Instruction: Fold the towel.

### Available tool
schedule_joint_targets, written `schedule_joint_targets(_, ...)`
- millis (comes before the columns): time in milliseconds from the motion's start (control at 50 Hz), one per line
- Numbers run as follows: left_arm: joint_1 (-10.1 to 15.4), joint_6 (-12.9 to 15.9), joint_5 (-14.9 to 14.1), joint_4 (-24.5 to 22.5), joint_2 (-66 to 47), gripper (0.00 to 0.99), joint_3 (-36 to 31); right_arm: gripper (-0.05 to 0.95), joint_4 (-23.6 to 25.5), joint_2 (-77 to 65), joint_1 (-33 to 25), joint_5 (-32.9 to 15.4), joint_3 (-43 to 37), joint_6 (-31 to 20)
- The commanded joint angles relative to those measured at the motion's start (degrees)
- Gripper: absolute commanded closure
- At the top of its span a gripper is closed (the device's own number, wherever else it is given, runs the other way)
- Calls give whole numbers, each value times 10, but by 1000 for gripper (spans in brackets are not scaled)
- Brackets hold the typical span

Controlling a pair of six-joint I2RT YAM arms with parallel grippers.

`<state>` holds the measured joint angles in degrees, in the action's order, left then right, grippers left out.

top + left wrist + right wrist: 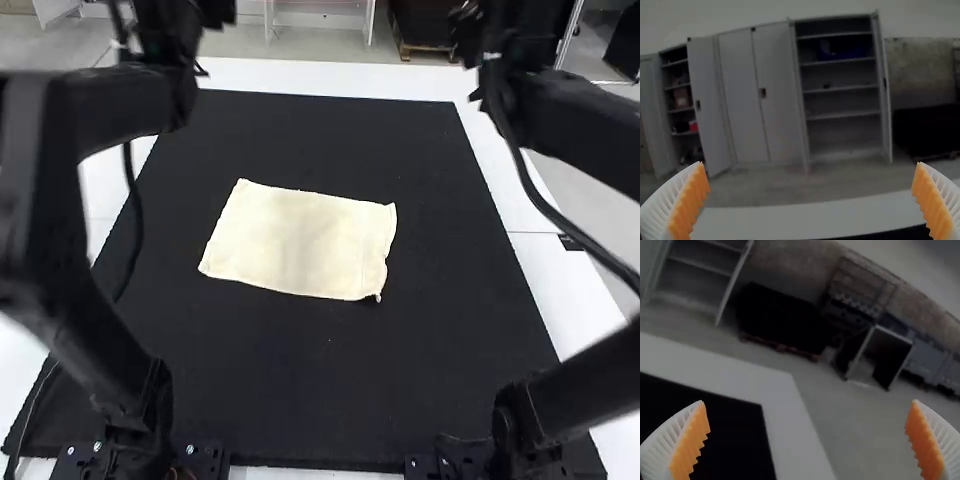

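Got a cream towel (300,240) lying on the black mat (300,400), about midway across and toward the far side. Lies flat in a rough rectangle, longer from side to side than front to back, with a slanting left edge and a slightly wavy right one. Has a tiny nub sticking out at the near right corner and a faint shade around the middle. Can't tell number of layers. Sits between left arm (90,115) and right arm (590,130), apart from both. Under the mat, have a white table (310,76), showing as a border along the far side and down both sides. In left wrist view, see left gripper (811,165) wide, with white ribbed fingers and orange pads (690,200) well apart, up over the far table edge. In right wrist view, see right gripper (808,402) wide too, same kind of fingers, near the far right corner of the mat.
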<state>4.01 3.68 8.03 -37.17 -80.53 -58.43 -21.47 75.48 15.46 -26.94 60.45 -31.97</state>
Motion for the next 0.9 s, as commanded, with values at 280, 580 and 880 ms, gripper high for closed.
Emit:
schedule_joint_targets(280,-48,-23,20,33,-197,34,-68,-2,135,223,-39,102,105,77)
schedule_joint_targets(580,-70,-26,18,32,-264,33,-31,-3,206,319,-53,173,64,157)
schedule_joint_targets(880,-57,-25,18,-2,-307,33,16,51,159,364,-50,232,13,234)
